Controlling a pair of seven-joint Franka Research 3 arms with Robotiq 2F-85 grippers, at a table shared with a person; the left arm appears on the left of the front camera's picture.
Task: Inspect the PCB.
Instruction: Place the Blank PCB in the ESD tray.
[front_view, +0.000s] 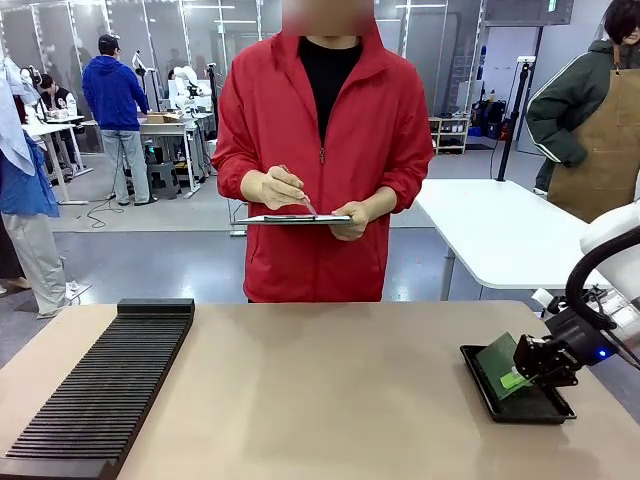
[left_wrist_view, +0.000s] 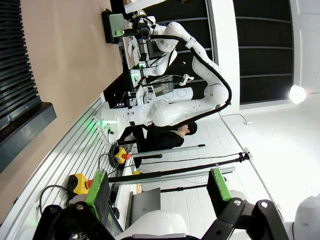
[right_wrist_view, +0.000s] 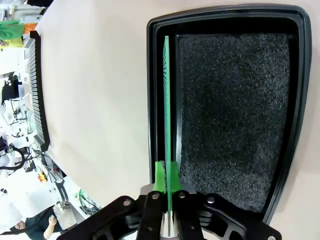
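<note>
The right gripper is clamping its green pads on the PCB edge. The left gripper is hanging with jaws spread wide.

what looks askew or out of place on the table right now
Only the PCB: it stands tilted on edge in the black tray rather than flat on the foam, because the right claw is shut on one end. Nothing looks spilled or damaged.
</note>
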